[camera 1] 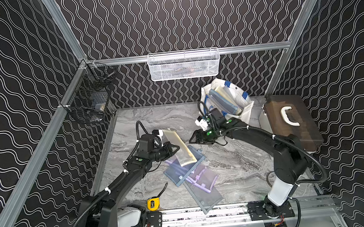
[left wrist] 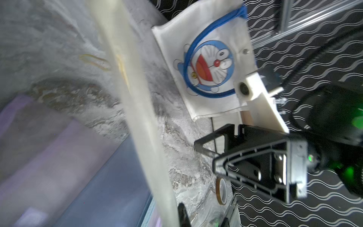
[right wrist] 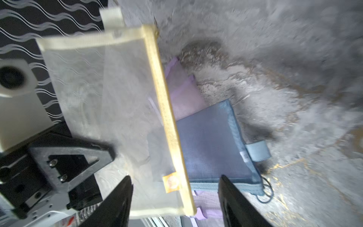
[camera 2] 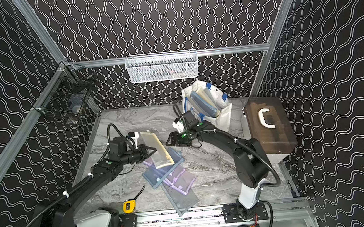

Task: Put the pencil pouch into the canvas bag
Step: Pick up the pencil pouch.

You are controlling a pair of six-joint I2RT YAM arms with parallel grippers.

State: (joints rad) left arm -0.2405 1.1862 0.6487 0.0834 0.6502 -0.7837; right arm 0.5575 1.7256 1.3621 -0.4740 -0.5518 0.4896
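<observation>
The pencil pouch (camera 1: 179, 147) (camera 2: 157, 151) is a yellow mesh one, held tilted above the table's middle. My left gripper (camera 1: 177, 148) (camera 2: 153, 149) (left wrist: 176, 215) is shut on its near long side. In the left wrist view the pouch (left wrist: 133, 98) shows edge-on. My right gripper (camera 1: 191, 140) (camera 2: 167, 141) (right wrist: 174, 188) stands open just right of the pouch (right wrist: 117, 98), its fingers apart around the zip-edged corner without touching. The canvas bag (camera 1: 245, 111) (camera 2: 225, 116) (left wrist: 212, 39) stands open at the back right with pouches inside.
Under the held pouch lie a blue pouch (camera 1: 182, 173) (right wrist: 206, 141), a purple pouch (camera 1: 203, 178) and a grey pouch (camera 1: 207, 198). A yellow tape measure (camera 1: 153, 204) sits near the front rail. A brown case (camera 1: 291, 126) stands at right; a white basket (camera 1: 184, 65) hangs behind.
</observation>
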